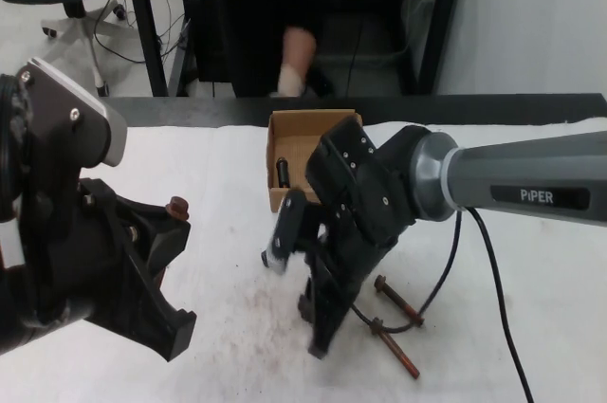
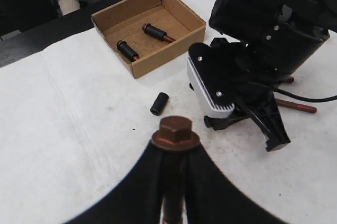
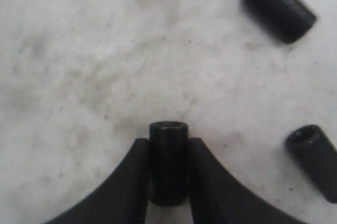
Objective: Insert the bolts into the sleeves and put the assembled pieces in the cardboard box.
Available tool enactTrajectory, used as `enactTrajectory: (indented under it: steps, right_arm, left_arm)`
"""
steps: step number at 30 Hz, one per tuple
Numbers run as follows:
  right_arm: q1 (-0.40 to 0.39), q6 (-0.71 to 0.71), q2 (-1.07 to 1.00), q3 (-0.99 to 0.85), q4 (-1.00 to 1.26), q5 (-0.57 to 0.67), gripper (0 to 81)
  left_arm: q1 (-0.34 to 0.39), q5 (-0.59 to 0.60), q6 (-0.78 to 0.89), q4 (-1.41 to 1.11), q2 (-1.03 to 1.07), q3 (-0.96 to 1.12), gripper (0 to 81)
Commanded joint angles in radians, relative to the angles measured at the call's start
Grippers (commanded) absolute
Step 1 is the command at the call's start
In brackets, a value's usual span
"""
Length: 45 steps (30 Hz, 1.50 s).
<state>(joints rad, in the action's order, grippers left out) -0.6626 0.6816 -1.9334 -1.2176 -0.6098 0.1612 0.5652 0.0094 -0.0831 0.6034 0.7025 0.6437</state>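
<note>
The bolt [image 2: 175, 129] is sitting pinched in the left gripper [image 2: 175, 149], its hex head standing just past the fingertips and its shank running back between the fingers toward the wrist. The sleeve [image 3: 168, 163] is being clamped by the right gripper [image 3: 168, 144], whose fingers are pressing on its sides. Its long axis is lying along them and its open bore is facing outward over the white cloth [image 3: 79, 50]. In the high view the bolt is lying off to the left of the sleeve-bearing gripper, well apart from it, and that gripper is pointing down at the cloth. By my judgement the two axes are not yet lining up, and mating is turning on bringing the shank's end, not the head, to the bore. A loose sleeve [image 2: 159, 103] is lying on the cloth between the two grippers, and loose bolts [image 1: 396, 346] are lying beside the right arm. Farther off, the cardboard box [image 2: 168, 50] is holding two assembled pieces [image 2: 128, 50].
</note>
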Motion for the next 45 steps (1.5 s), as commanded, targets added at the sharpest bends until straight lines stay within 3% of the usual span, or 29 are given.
enactTrajectory:
  steps: [1,6,9,12,18,29,34,39,45]
  right_arm:
    - [0.005,-0.431,0.105,0.000,0.169,0.064,0.8]
    - [0.046,-0.690,0.247,0.000,0.324,0.264,0.8]
    - [0.083,-0.852,0.331,0.007,0.382,0.449,0.8]
    - [0.109,-1.021,0.424,0.061,0.540,0.600,0.8]
    - [0.116,-1.143,0.648,0.283,0.869,0.581,0.8]
    - [0.112,-1.144,0.898,0.706,1.083,0.577,0.8]
    - [0.058,-0.999,0.901,0.742,1.227,0.577,0.8]
    - [-0.015,-0.856,0.901,0.742,1.224,0.559,0.8]
    - [-0.038,-0.770,0.901,0.742,1.227,0.423,0.8]
  left_arm:
    - [-0.003,-0.043,0.044,-0.022,-0.008,0.004,0.3]
    - [-0.003,-0.080,0.135,-0.152,-0.049,0.004,0.3]
    - [-0.003,-0.073,0.136,-0.289,-0.070,0.004,0.3]
    - [-0.003,-0.009,0.136,-0.434,-0.078,0.004,0.3]
    - [-0.009,0.270,0.180,-0.717,-0.060,0.004,0.3]
    - [-0.038,0.635,0.468,-1.073,0.085,0.004,0.3]
    - [-0.038,0.818,0.649,-1.209,0.206,0.004,0.3]
    - [-0.038,0.831,0.750,-1.386,0.307,0.004,0.3]
    - [-0.038,0.829,0.753,-1.492,0.339,0.004,0.3]
